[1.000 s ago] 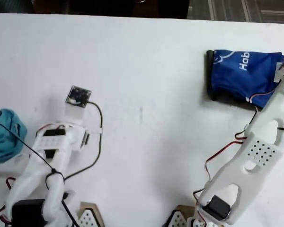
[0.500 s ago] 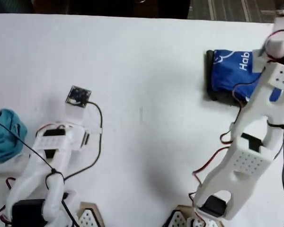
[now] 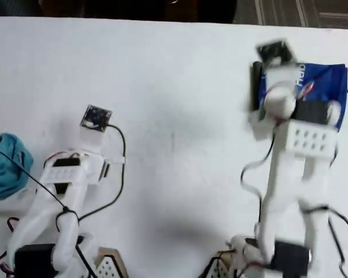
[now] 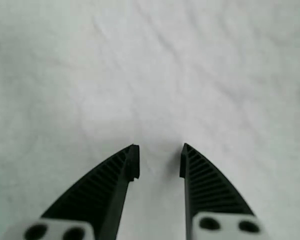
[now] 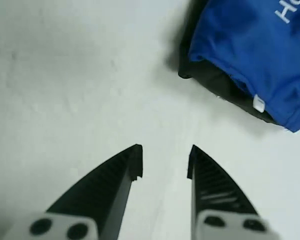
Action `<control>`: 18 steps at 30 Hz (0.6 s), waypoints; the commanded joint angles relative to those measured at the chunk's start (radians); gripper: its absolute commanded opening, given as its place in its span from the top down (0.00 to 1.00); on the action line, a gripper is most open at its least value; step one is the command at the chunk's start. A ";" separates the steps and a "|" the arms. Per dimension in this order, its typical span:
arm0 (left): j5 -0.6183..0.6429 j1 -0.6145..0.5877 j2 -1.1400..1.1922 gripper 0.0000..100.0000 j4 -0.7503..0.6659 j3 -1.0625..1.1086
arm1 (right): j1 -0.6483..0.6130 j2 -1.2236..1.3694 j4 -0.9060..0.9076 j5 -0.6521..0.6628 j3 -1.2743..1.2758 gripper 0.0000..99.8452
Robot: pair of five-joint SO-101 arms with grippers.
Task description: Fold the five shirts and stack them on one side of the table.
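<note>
A folded blue shirt (image 3: 325, 81) lies at the table's far right on top of a black shirt whose edge (image 3: 257, 78) shows at its left. In the right wrist view the blue shirt (image 5: 255, 45) and the black one (image 5: 215, 82) under it lie just beyond my right gripper (image 5: 164, 161), which is open over bare table with nothing between its fingers. The right arm (image 3: 290, 174) stretches over the stack. A crumpled teal shirt (image 3: 6, 165) lies at the left edge beside the left arm (image 3: 58, 185). My left gripper (image 4: 158, 161) is open over the white table, holding nothing.
The white table (image 3: 174, 87) stretches wide between the two arms. Its far edge (image 3: 133, 19) meets a dark floor. Both arm bases (image 3: 110, 266) stand at the near edge, with loose cables around them.
The right arm has swung in from the right edge, leftward and over the blue shirt stack. The left arm and the teal shirt have stayed put.
</note>
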 commanded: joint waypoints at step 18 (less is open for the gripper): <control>-0.006 -0.098 -0.035 0.84 0.176 -0.142 | -0.085 -0.262 -0.860 -0.127 1.000 0.84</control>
